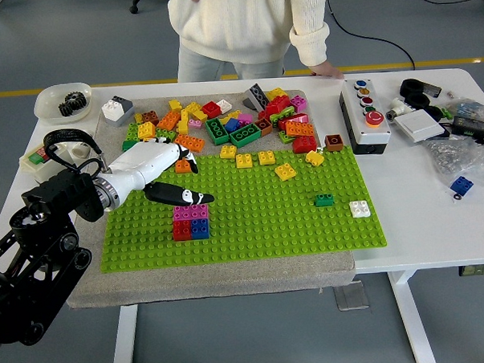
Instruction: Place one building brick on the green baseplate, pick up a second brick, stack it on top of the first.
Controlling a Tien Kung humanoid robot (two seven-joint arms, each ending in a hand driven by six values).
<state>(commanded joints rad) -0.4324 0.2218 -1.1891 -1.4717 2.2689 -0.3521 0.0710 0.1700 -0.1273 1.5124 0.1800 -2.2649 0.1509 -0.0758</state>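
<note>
The robot hand, fingers loose and empty, hovers above the studded magenta brick.

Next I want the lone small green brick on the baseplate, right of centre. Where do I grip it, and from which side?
Grip the green brick across its front and back walls, coming straight down from above. It sits low and upright on the baseplate with bare studs all round, so nothing blocks the fingers. The white brick lies apart to its right. The left robot hand is open.
</note>
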